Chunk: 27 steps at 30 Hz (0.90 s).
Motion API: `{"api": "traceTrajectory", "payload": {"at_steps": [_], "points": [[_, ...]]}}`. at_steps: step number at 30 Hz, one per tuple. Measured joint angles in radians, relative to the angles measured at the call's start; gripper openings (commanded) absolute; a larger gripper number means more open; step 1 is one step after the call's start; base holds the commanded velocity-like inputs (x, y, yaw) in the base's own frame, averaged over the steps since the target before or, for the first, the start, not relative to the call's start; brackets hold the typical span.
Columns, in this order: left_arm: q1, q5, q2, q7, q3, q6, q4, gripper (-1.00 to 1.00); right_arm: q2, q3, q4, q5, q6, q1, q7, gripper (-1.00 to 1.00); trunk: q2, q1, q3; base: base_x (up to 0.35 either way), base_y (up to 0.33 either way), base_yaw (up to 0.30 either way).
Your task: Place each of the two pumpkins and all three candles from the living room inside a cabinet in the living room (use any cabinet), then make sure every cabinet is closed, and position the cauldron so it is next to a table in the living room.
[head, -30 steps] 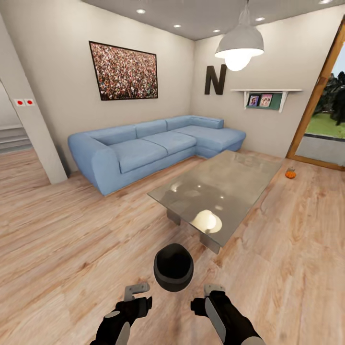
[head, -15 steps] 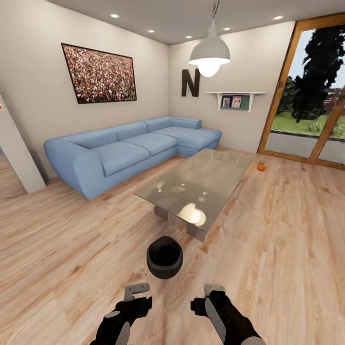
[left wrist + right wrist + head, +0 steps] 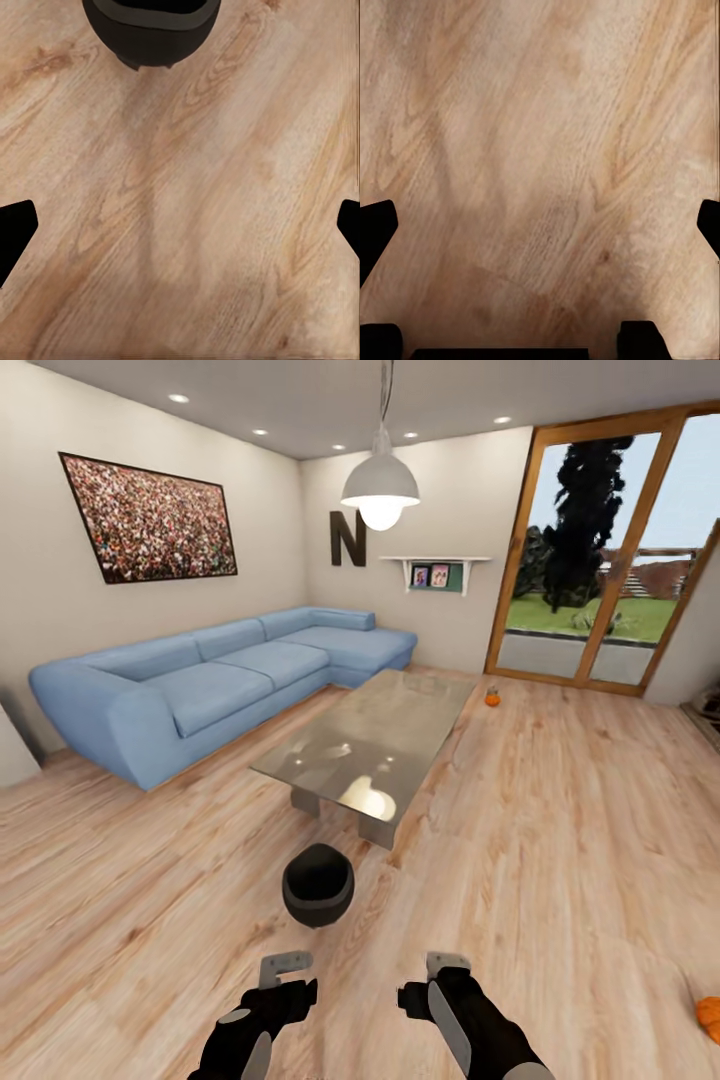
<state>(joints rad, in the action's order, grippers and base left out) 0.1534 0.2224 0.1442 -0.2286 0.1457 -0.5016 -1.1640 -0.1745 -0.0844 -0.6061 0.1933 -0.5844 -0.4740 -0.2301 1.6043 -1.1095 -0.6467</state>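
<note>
Swung rightward since a second ago, camera not things; cauldron on floor just beside table; pumpkins far and near right; left gripper and right gripper spread open, empty; collecting ahead.

Second pumpkin cut by the head view's right edge, cauldron cropped at the left wrist picture's border, far pumpkin too small for its stem to show, dark unit clipped at the right edge, unidentifiable
</note>
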Motion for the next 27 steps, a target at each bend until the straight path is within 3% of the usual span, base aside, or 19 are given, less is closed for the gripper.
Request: {"api": "traceTrajectory", "payload": {"at_steps": [27], "points": [[0.0, 0.0, -0.002, 0.0, 0.0, 0.002, -0.002, 1.0, 0.0, 0.0, 0.0, 0.0, 0.0, 0.0, 0.0, 1.0, -0.189, 0.104, 0.1, -0.015, 0.001, -0.277]]}}
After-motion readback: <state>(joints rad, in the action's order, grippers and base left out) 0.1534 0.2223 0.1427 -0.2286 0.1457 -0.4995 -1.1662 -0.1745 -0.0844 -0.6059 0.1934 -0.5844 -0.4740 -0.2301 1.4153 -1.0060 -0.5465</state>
